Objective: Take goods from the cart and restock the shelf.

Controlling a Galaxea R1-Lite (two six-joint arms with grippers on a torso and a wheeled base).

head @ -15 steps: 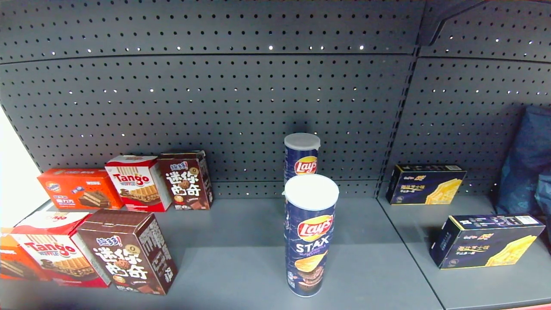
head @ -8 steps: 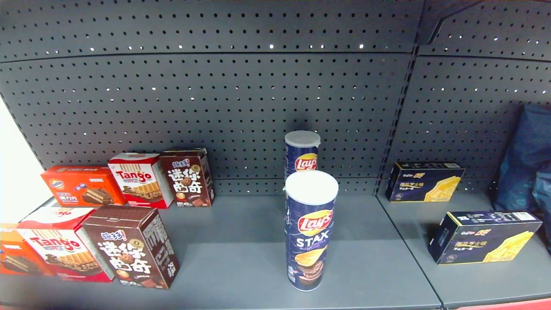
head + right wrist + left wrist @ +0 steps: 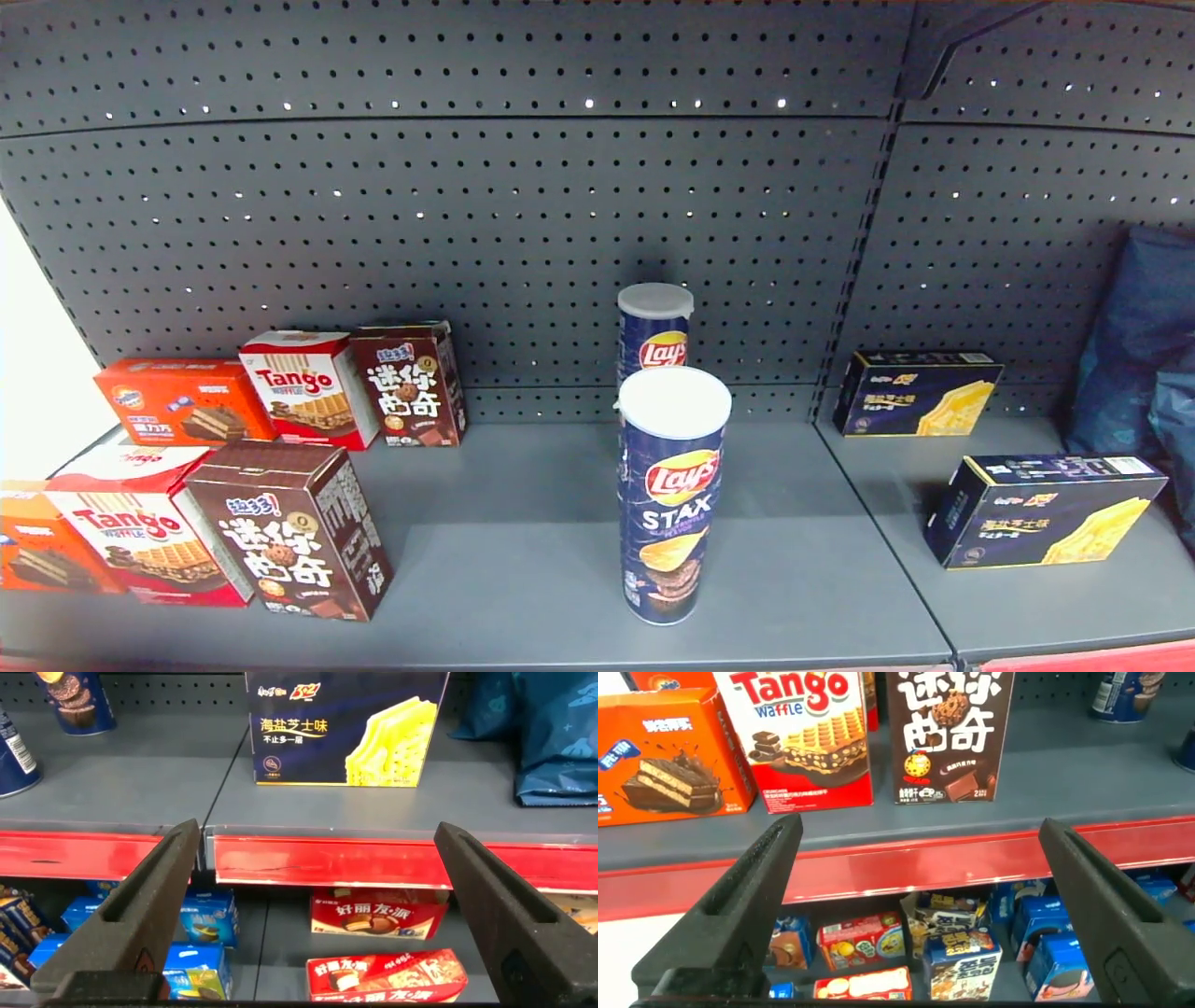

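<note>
On the grey shelf (image 3: 523, 532) a tall blue chip can (image 3: 672, 495) stands in front of a second one (image 3: 653, 331). At the left are brown cookie boxes (image 3: 294, 532), red-and-white wafer boxes (image 3: 140, 537) and two orange cake boxes (image 3: 182, 401). Two dark blue cracker boxes (image 3: 1046, 509) lie on the right section. My left gripper (image 3: 920, 831) is open and holds nothing, just before the shelf's red front edge (image 3: 906, 863), facing the brown box (image 3: 948, 733). My right gripper (image 3: 318, 833) is open too, facing a cracker box (image 3: 341, 728).
Blue bags (image 3: 1144, 345) fill the far right of the shelf. A perforated back panel (image 3: 467, 233) closes it behind. Bare shelf floor lies on both sides of the cans. The lower shelf holds several blue packs (image 3: 962, 961) and red boxes (image 3: 374, 919).
The whole head picture has shifted a little, so the camera has moved. The goods on the shelf stand where they were.
</note>
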